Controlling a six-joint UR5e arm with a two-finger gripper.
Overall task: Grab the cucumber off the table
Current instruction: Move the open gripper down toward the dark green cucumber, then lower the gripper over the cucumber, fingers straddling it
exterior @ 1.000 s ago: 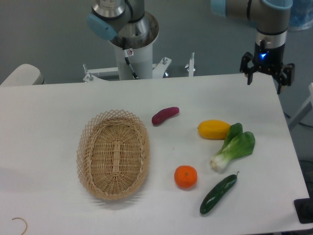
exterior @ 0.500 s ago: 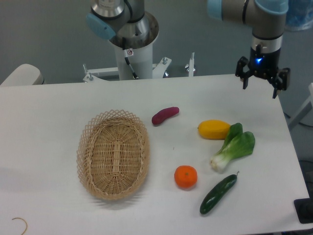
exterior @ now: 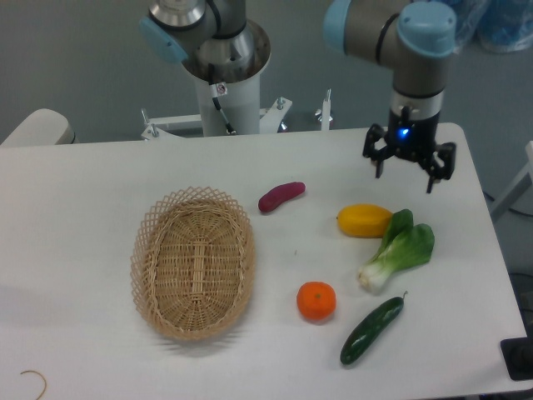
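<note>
— Item: cucumber (exterior: 371,330)?
— Tabletop (exterior: 83,208), five o'clock, untouched.
— My hand (exterior: 408,166)?
— Two o'clock, fingers spread, empty. Step: approach. Next: travel toward the cucumber, align, descend.

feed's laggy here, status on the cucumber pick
Gripper open, empty, high above the yellow fruit. Cucumber untouched on table, near edge. Bok choy lies between them.

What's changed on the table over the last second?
The gripper moved left and forward from the table's far right corner, open and empty, now above the yellow fruit. The cucumber, bok choy, orange, sweet potato and basket stayed put.
</note>
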